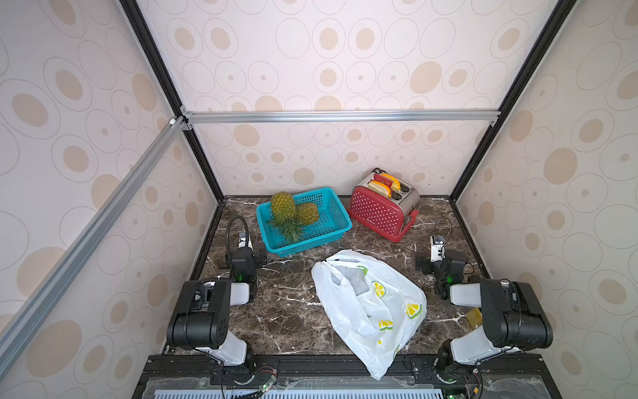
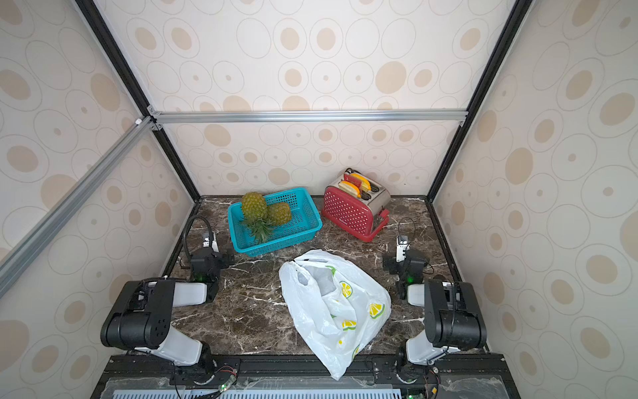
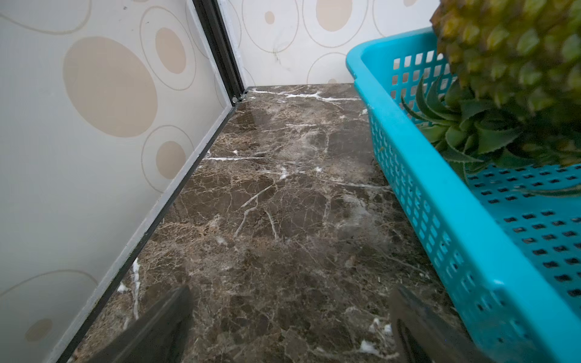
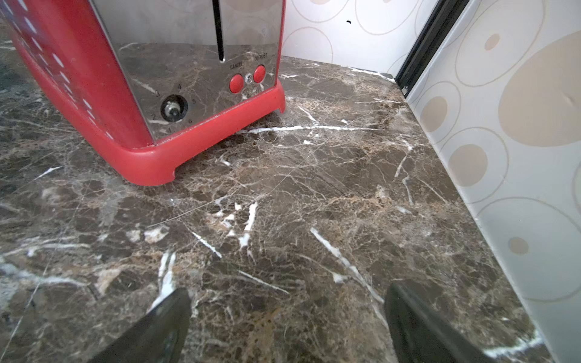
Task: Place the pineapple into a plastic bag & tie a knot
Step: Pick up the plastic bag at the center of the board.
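Pineapples (image 1: 283, 205) lie in the teal basket (image 1: 310, 240), just beside the left gripper (image 3: 289, 298). The plastic bag (image 1: 348, 311) sprawls mid-table, apart from it and the right gripper (image 4: 287, 298); both gape wide, empty.

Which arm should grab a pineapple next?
Probably the left: the left gripper, open, sits beside the teal basket holding the pineapples. The right gripper, also open, faces the red toaster, farther off.
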You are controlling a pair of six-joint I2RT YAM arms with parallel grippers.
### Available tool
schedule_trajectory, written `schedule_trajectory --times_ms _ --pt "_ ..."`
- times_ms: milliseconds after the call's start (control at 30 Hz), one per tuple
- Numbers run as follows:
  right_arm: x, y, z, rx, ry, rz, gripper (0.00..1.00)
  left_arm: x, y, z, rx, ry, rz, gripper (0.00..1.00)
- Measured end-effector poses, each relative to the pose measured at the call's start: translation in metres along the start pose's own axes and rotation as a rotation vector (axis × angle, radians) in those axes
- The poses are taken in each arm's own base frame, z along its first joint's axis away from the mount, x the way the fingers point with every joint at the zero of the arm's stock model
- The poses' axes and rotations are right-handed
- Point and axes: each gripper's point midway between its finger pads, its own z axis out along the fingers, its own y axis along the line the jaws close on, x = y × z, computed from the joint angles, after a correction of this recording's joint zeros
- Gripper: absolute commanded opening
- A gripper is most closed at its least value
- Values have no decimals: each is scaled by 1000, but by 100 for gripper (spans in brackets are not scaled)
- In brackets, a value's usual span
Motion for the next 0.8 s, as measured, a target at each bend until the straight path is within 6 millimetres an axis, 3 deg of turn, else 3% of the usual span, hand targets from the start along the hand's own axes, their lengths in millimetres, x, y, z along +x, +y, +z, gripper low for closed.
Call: schedule_trajectory --times_ms 600,700,800 --pt "-5 -1 -4 1 -5 -3 99 0 2 -3 -10 -4 -7 99" --pt "-31 -8 -25 23 -54 4 99 -9 12 -19 -39 -18 -22 99" --pt "-71 -22 -58 76 -147 64 99 -43 24 -44 -61 -95 -52 99"
